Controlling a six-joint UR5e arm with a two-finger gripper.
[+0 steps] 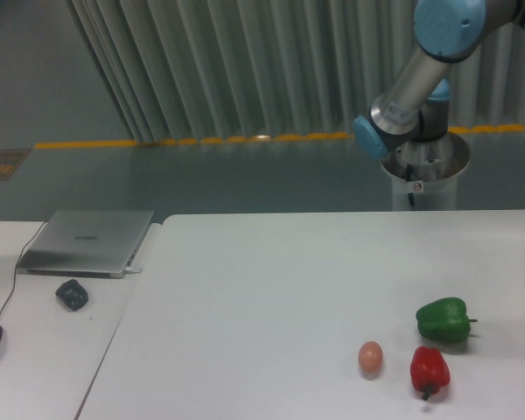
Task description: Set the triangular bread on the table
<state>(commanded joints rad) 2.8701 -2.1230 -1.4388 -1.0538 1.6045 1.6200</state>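
Wide white table (271, 289) holds peppers and an egg; triangular bread and tool unseen. Bread likely light, soft; grip its thick edges gently.

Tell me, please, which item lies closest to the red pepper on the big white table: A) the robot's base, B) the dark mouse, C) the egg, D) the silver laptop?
C: the egg sits just left of the red pepper on the table, apart from it, nearer than anything else listed.
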